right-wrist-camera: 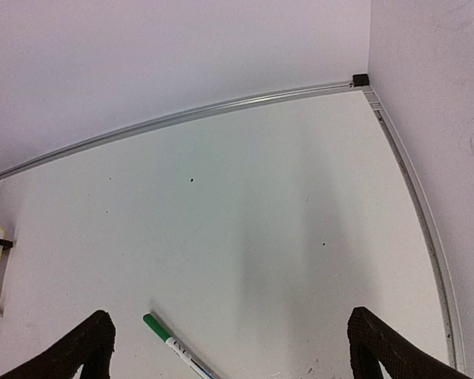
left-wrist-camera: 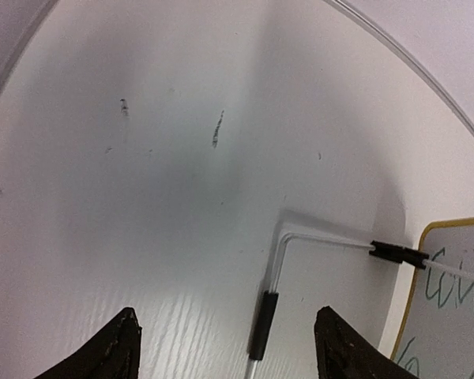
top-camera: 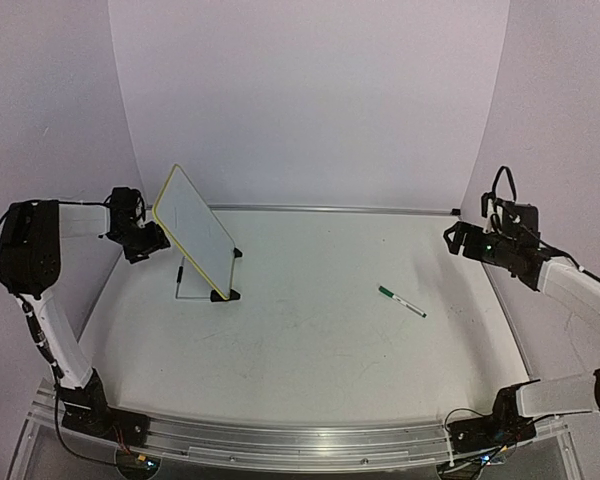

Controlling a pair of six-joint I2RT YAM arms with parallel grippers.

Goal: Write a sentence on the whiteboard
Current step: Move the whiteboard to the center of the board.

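Yellow-rimmed, the whiteboard [top-camera: 195, 232] leans tilted on a wire stand [left-wrist-camera: 262, 324] at the far left of the bench [top-camera: 310, 350]. The sentence [left-wrist-camera: 457, 290], in green marker, shows on its face, only partly in view and unreadable. Just left of it hangs the left gripper [left-wrist-camera: 231, 347], jaws wide apart, empty. The right gripper [right-wrist-camera: 235, 347] hovers far right, wide open, holding nothing. A green-capped pen [top-camera: 401, 301] lies right of centre, well apart from the whiteboard.

The whiteboard [top-camera: 195, 232] has a smooth white face, its wire stand [left-wrist-camera: 278, 264] has black sleeves, and the counter [top-camera: 310, 340] is matt white, lightly scuffed.
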